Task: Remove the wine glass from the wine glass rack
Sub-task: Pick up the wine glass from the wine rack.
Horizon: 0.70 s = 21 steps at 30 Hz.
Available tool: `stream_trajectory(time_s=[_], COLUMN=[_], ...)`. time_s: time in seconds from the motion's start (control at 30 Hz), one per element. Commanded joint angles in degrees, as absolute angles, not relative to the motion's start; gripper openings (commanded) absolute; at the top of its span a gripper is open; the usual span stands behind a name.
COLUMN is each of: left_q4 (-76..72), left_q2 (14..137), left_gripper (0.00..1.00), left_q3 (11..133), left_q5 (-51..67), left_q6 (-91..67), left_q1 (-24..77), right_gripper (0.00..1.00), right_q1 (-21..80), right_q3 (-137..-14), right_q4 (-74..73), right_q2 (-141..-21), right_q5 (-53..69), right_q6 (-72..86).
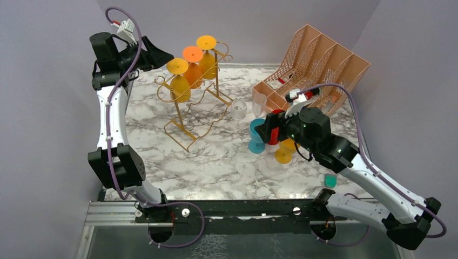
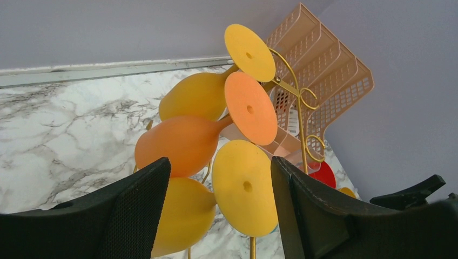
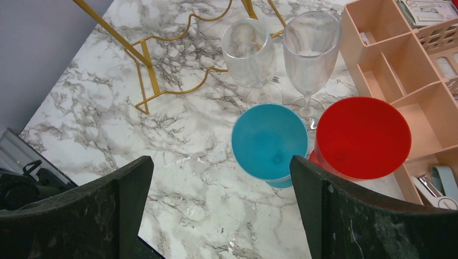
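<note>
The gold wire wine glass rack stands at the back left of the marble table. Three wine glasses hang upside down on it: a yellow one nearest my left arm, an orange one and another yellow one. My left gripper is raised just left of the rack and open. In the left wrist view the near yellow glass's round foot shows between the fingers of the left gripper, ungripped, with the orange glass behind it. My right gripper hangs open and empty over the marble.
A blue glass and a red glass stand upright just beyond the right gripper, with two clear glasses behind them. A yellow glass sits under the right arm. The peach lattice organizer fills the back right.
</note>
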<state>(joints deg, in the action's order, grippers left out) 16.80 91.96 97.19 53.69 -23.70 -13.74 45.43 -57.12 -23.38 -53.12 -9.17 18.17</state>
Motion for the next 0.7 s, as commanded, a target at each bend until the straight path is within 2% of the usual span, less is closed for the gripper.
stream_trajectory(time_s=[0.0, 0.23, 0.4, 0.5, 0.67], left_q4=[22.25, 25.74, 27.01, 27.52, 27.90], left_q2=[92.43, 93.06, 93.76, 94.36, 94.83], left_gripper=[0.64, 0.52, 0.51, 0.45, 0.27], left_q3=[100.09, 100.85, 101.41, 101.68, 102.09], left_q5=[55.65, 56.72, 58.10, 57.94, 57.44], left_q6=[-18.60, -15.67, -14.36, -14.15, -14.19], left_q1=[-13.83, -13.53, -12.66, -12.57, -12.24], right_gripper=[1.00, 1.00, 1.00, 1.00, 1.00], right_q1=[45.61, 45.60, 45.60, 45.56, 45.62], right_q3=[-59.12, -58.75, -58.70, -58.78, -59.00], right_q4=[-24.39, -23.88, -23.53, -23.58, -24.04], right_q2=[-52.40, -51.89, -52.50, -52.86, -52.85], right_q5=[-8.50, -8.79, -7.85, -7.73, -8.02], right_q6=[18.94, 19.62, 20.36, 20.45, 20.65])
